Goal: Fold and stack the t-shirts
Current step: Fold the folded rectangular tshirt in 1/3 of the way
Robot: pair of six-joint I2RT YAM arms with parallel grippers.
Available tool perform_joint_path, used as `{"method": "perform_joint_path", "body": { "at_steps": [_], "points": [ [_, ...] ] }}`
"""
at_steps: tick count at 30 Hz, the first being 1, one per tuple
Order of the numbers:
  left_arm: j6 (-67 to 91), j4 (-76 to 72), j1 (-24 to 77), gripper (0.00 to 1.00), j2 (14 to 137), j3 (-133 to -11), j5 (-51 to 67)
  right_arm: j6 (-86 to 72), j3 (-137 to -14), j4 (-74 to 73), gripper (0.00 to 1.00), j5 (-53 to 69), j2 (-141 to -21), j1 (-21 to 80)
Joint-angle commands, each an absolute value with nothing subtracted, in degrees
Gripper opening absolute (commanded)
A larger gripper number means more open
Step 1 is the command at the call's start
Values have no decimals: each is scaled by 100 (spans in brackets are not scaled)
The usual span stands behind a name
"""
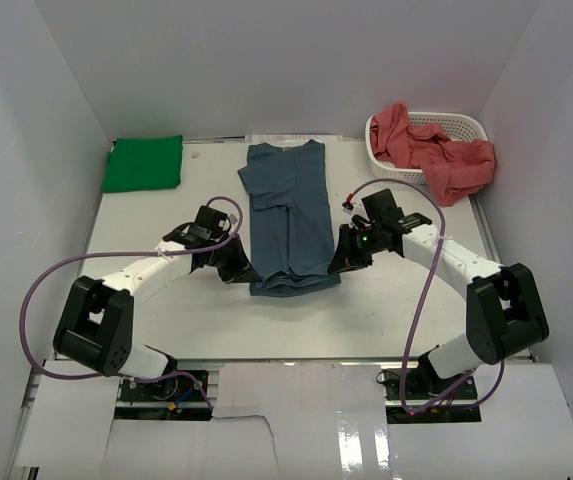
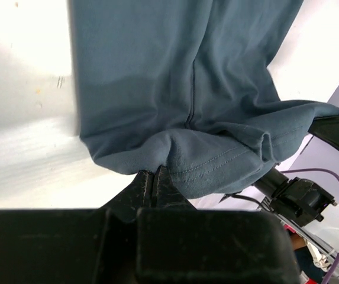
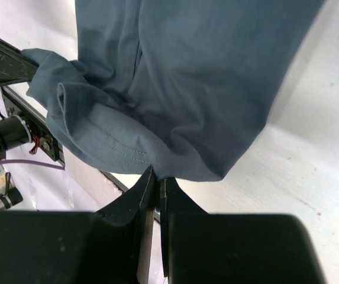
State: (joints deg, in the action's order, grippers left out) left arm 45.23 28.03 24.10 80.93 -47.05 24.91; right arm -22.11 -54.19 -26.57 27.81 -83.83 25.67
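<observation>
Looking down from above, the slate blue t-shirt (image 1: pixel 288 215) lies mid desk (image 1: pixel 166 230), sides folded in, between left tool (image 1: pixel 234 268) and right tool (image 1: pixel 344 258). The green t-shirt (image 1: pixel 144 163) sits folded far left, while the salmon t-shirt lies in the basket (image 1: pixel 466 125), unfolded. The left wrist view shows jaws pinched tight on a near hem corner. The right wrist view shows the same grip on the opposite corner, which the overhead view also shows.

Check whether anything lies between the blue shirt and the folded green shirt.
Nothing visible does. The left tool and right tool are shut on the near hem of the blue shirt; only bare table separates it from the green shirt at the far left. The basket sits far right.
</observation>
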Motion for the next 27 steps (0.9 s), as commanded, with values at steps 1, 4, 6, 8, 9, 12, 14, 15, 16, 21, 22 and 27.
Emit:
{"method": "perform_joint_path", "body": {
  "at_steps": [1, 4, 6, 8, 9, 12, 14, 15, 16, 21, 22, 27],
  "points": [
    [4298, 2786, 2329, 0, 8304, -5210, 2619, -2004, -6001, -2830, 8, 2830, -8621, 2522],
    [4201, 2865, 2268, 0, 8516, -5501, 2628, -1951, -6283, -2900, 8, 2839, -8859, 2496],
    [4131, 2962, 2233, 0, 8701, -5774, 2611, -1934, -6415, -2927, 8, 2848, -9017, 2479],
    [4087, 3023, 2171, 0, 8832, -5993, 2602, -1890, -6582, -2962, 8, 2848, -9149, 2444],
    [4035, 3050, 2110, 0, 8877, -6064, 2602, -1872, -6635, -2988, 8, 2865, -9184, 2417],
    [3955, 3155, 2013, 0, 9079, -6371, 2593, -1828, -6820, -3015, 8, 2874, -9334, 2347],
    [3876, 3225, 1951, 0, 9184, -6521, 2610, -1784, -6969, -3059, 8, 2892, -9474, 2303],
    [3859, 3243, 1925, 0, 9306, -6669, 2610, -1775, -7013, -3067, 8, 2892, -9518, 2294],
    [3824, 3261, 1916, 0, 9369, -6740, 2619, -1767, -7075, -3076, 8, 2892, -9553, 2285],
    [3771, 3375, 1881, 0, 9694, -7136, 2602, -1723, -7610, -3172, 8, 2944, -9922, 2189],
    [3753, 3410, 1881, 0, 9773, -7293, 2575, -1723, -7690, -3190, 8, 2953, -9966, 2171],
    [3665, 3630, 1837, 0, 10028, -7778, 2443, -1670, -8226, -3392, 8, 2927, -10327, 2101]
  ]
}}
